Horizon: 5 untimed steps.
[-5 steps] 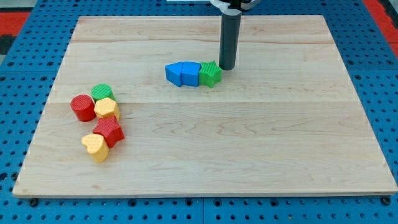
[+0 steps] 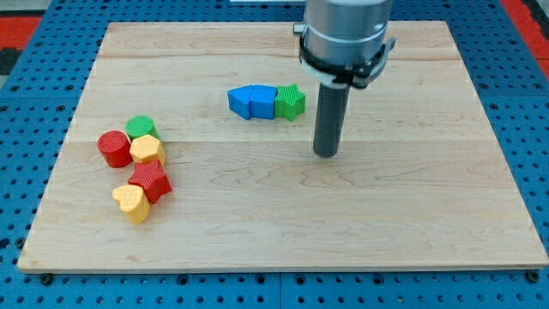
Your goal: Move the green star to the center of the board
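The green star (image 2: 290, 102) lies on the wooden board (image 2: 412, 215) above the board's middle, touching the right end of two blue blocks (image 2: 251, 101) that sit side by side. My tip (image 2: 326, 154) rests on the board below and to the right of the green star, apart from it by a clear gap. The rod rises from the tip to the arm's grey end at the view's top.
At the view's left is a cluster: a green cylinder (image 2: 141, 128), a red cylinder (image 2: 113, 148), a yellow block (image 2: 147, 150), a red star (image 2: 151, 181) and a second yellow block (image 2: 131, 202). Blue pegboard surrounds the board.
My tip has moved from just right of the green star down toward the view's bottom and slightly right. The green star and the other blocks have not moved.
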### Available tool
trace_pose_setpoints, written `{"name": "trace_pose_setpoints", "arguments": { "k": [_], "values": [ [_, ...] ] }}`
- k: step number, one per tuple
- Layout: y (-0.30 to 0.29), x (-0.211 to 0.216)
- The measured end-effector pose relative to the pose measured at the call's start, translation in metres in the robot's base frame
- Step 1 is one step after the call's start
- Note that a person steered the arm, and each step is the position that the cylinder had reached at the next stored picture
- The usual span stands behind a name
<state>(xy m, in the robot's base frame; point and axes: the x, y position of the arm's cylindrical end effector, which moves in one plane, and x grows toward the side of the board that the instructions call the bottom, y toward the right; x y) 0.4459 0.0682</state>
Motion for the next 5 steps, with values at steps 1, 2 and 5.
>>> {"name": "trace_pose_setpoints", "arguments": {
  "k": [1, 2, 5],
  "values": [
    [0.002, -0.036],
    [-0.030, -0.053],
    [-0.073, -0.130]
  ]
}}
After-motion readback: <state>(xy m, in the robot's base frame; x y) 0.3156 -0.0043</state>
